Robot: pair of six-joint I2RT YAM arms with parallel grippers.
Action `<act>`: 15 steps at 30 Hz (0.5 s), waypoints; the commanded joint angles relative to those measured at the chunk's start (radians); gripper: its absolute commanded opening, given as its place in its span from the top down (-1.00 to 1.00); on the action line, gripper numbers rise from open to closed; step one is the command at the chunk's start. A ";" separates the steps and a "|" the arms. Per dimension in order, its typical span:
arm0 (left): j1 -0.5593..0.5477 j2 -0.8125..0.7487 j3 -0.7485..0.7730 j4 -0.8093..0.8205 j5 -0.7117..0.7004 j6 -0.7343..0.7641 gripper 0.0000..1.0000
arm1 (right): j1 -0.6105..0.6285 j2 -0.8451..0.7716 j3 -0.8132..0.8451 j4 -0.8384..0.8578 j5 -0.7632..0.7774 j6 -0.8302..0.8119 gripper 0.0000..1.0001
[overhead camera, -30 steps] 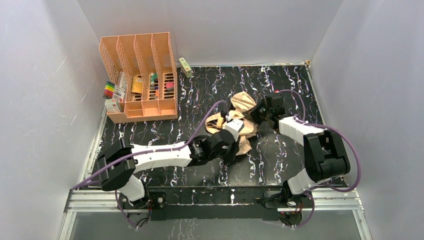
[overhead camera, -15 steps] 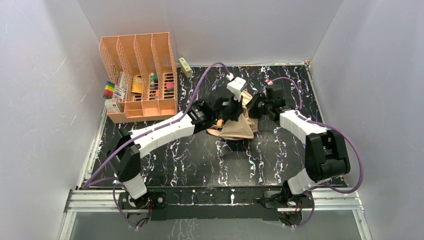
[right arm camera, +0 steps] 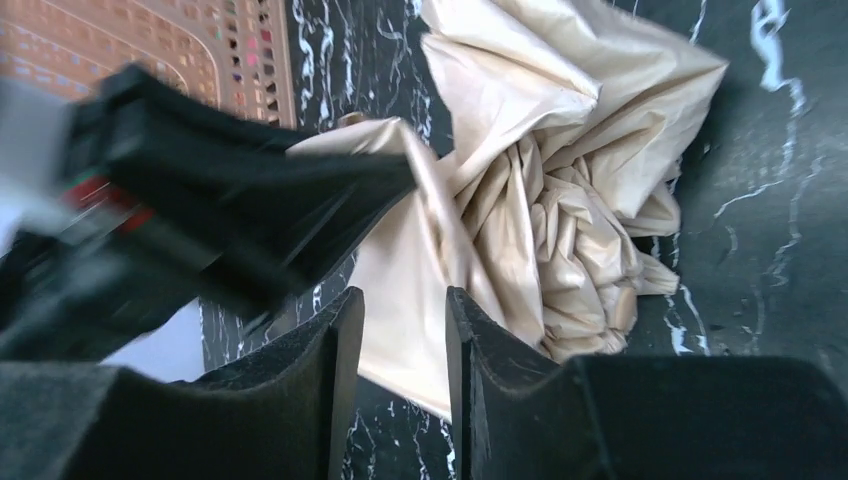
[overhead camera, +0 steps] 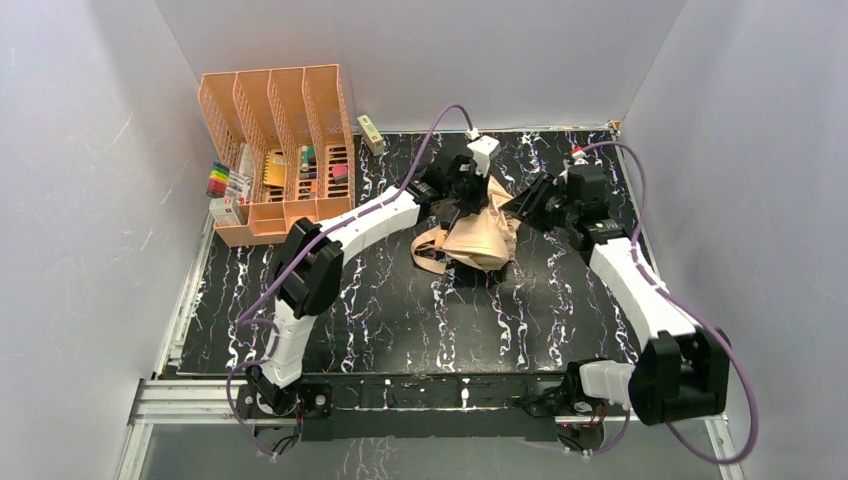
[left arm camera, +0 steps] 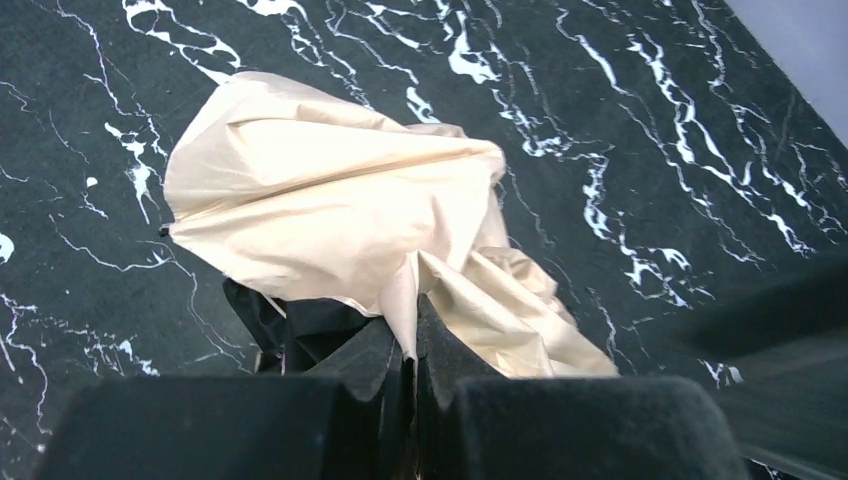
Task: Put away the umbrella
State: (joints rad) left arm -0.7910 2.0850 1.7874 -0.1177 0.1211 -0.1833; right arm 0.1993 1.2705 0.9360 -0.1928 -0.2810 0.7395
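on the black marbled table (overhead camera: 400, 320) our left gripper (left arm camera: 412, 335) pinches fabric of the crumpled umbrella (overhead camera: 480, 240); our right gripper (right arm camera: 402, 305) gapes empty. we judge bundling and strapping undone.

A crumpled peach-tan fabric umbrella (overhead camera: 480, 240) lies on the black marbled tabletop (overhead camera: 400, 310), with the left end effector (overhead camera: 463, 205) at its far edge and the right end effector (overhead camera: 522, 208) just beside it.

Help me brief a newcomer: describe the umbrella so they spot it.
On the black marbled table, near its far middle, is the umbrella. It is soft, crumpled peach-tan fabric, unlike the rigid slotted organizer far left.
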 commanded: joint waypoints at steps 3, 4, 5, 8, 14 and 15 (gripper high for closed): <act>0.064 0.111 0.148 -0.021 0.116 -0.026 1.00 | -0.011 -0.170 -0.046 0.034 -0.007 -0.148 0.16; 0.070 0.136 0.171 -0.026 0.128 -0.029 1.00 | -0.012 -0.173 -0.056 0.057 -0.051 -0.162 0.19; 0.075 0.160 0.190 -0.030 0.140 -0.031 1.00 | -0.013 -0.170 -0.061 0.082 -0.097 -0.178 0.22; 0.088 0.226 0.238 -0.041 0.175 -0.039 0.86 | -0.013 -0.120 -0.062 0.155 -0.209 -0.189 0.32; 0.106 0.301 0.321 -0.074 0.228 -0.046 0.64 | -0.014 0.025 0.022 0.178 -0.222 -0.189 0.58; 0.110 0.303 0.324 -0.075 0.231 -0.047 0.63 | -0.016 0.057 0.044 0.175 -0.222 -0.193 0.61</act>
State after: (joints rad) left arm -0.6941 2.3928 2.0563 -0.1581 0.2935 -0.2218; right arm 0.1898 1.2545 0.8879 -0.0853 -0.4603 0.5751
